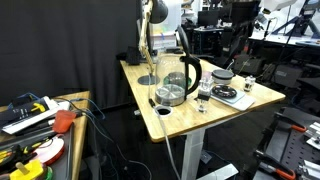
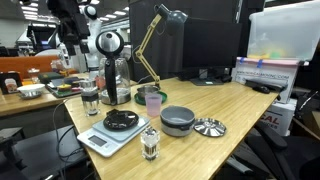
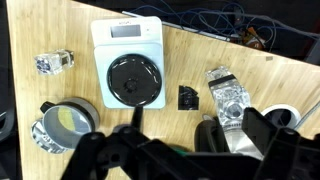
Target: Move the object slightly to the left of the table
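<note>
The object, a small clear salt or pepper grinder with a silvery top, stands near the front edge of the light wooden table (image 2: pixel 250 110), just in front of the white scale (image 2: pixel 110 135). It also shows in an exterior view (image 1: pixel 203 101) and at the upper left of the wrist view (image 3: pixel 55 62). My gripper (image 3: pixel 180 150) is open and empty. It hangs well above the table end by the scale in both exterior views (image 1: pixel 229 57) (image 2: pixel 72 47), away from the grinder.
On the table stand a round glass pot (image 1: pixel 172 92) with a black handle, a lid (image 2: pixel 208 127), a purple cup (image 2: pixel 153 100), a tall glass jar (image 3: pixel 228 95) and a desk lamp (image 2: pixel 160 30). A cluttered workbench (image 1: pixel 40 125) stands beside the table.
</note>
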You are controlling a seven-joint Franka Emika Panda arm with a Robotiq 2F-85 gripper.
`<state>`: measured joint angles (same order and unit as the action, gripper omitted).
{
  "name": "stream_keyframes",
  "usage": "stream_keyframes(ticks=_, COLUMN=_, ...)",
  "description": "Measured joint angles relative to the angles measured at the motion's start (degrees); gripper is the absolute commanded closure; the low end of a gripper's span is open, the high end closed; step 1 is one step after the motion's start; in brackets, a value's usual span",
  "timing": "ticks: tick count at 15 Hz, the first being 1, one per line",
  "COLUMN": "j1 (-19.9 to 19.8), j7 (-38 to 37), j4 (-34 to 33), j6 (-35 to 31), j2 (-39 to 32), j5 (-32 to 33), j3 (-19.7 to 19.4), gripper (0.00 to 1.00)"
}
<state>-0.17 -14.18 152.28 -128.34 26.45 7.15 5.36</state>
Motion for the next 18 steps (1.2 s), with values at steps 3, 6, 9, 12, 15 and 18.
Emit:
stream_keyframes(ticks=3, j1=-0.02, j7=0.45, j4=0.00, j6=0.00, j2=0.01, j5=0.00, j3=-0.09, gripper=0.00)
stream_keyframes(ticks=6, j1=0.01, j7=0.46, j4=0.02, j6=-0.04, j2=0.00, j5=-0.01, j3=-0.05, gripper=0.00)
stream_keyframes(ticks=9, j1=1.26, j7=0.52, j4=0.05, j6=-0.75, j2=-0.23, j5=-0.47, j3=0.27, gripper=0.00)
stream_keyframes(ticks=12, j1=3.80, j7=1.18, j4=0.04, j6=-2.10, j2=-1.66, j5=-1.63, j3=0.71, gripper=0.00)
stream_keyframes(ticks=15, j1=5.85, j7=2.93, j4=-0.12, j6=-4.47, j2=-4.49, j5=-3.95, j3=0.83, gripper=0.00)
stream_keyframes(ticks=18, j1=6.61, j7=6.15, j4=-0.56, j6=-7.34, j2=-7.77, j5=-7.08, j3=0.68, gripper=0.00)
